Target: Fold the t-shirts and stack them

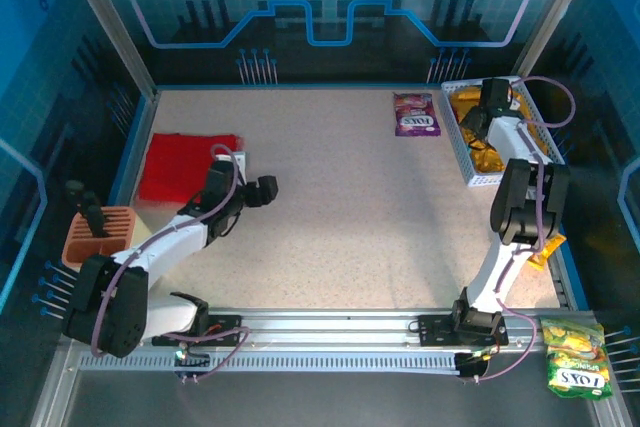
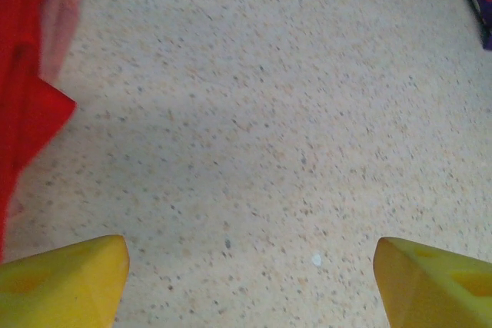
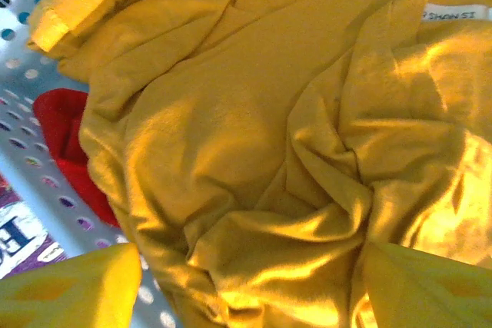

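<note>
One red t-shirt (image 1: 190, 165): lies flat and squared-off on the worktop (image 1: 340, 237), just left of the left claw (image 1: 262, 187). It looks folded, the start of a stack.
Left claw: jaws spread wide with nothing in them, hanging over bare worktop.
Mustard-yellow t-shirt (image 3: 269, 136): crumpled in the white basket (image 1: 456, 137), directly under the right claw (image 1: 480, 119), not yet lifted out.
Right claw: jaws wide apart, astride a bunched fold of the mustard cloth. I can't see anything pinched.
Red cloth (image 3: 65, 132): tucked beneath the mustard tee, to the left of the right claw. It is probably another tee.
Purple snack packet (image 1: 415, 114): on the worktop outside the basket, left of the right claw. It is no part of the job.
Done: one tee, by the look of it.
Left to do: take out the mustard tee, spread, fold and stack it, then deal with whatever lies under it. Early days, I'd say.
</note>
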